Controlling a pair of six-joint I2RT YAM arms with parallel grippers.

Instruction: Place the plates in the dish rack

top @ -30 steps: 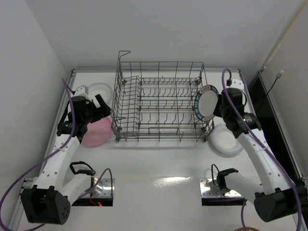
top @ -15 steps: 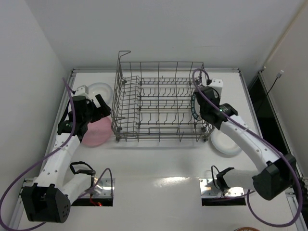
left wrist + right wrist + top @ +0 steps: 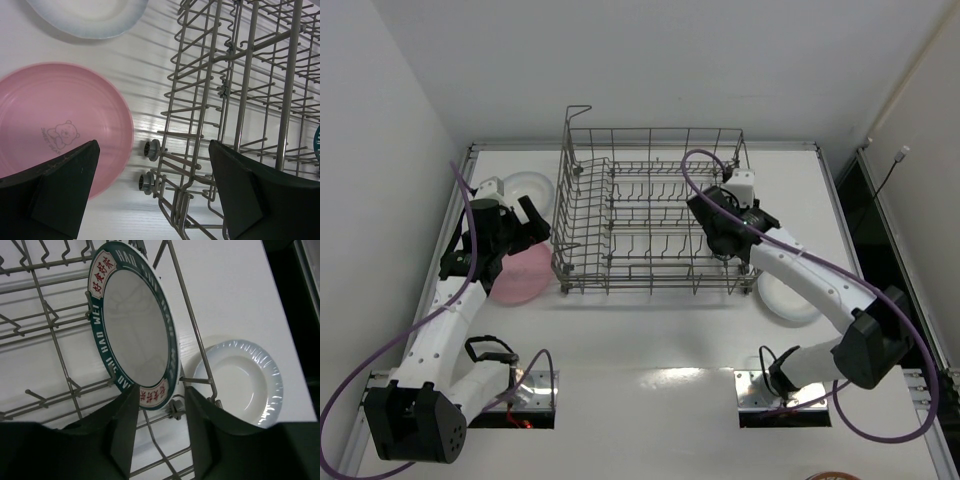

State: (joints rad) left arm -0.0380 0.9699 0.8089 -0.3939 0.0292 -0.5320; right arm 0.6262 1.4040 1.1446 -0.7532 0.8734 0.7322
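Observation:
The teal-rimmed plate (image 3: pixel 135 325) stands on edge inside the dish rack (image 3: pixel 195 335) at its right end, leaning against tines. My right gripper (image 3: pixel 161 387) straddles its near rim. The jaws stand a little apart and a slit shows between the rim and the right finger. In the top view my right gripper (image 3: pixel 725 240) hides that plate. My left gripper (image 3: pixel 152 145) is wide open and empty above the rack's (image 3: pixel 650 130) front-left corner and the pink plate (image 3: pixel 55 125) (image 3: pixel 520 272). One white plate (image 3: pixel 528 187) lies back left and another (image 3: pixel 790 292) (image 3: pixel 240 380) lies right of the rack.
The rack's wire walls and tines (image 3: pixel 245 85) stand close around both grippers. White walls close in the table's left and back. The arm base plates (image 3: pixel 525 400) sit at the near edge. A dark strip (image 3: pixel 865 210) runs along the right side.
My right arm swung left and down, carrying the teal-rimmed plate from above the rack's right wall into the rack. The plate turned on edge. The left arm has not moved.

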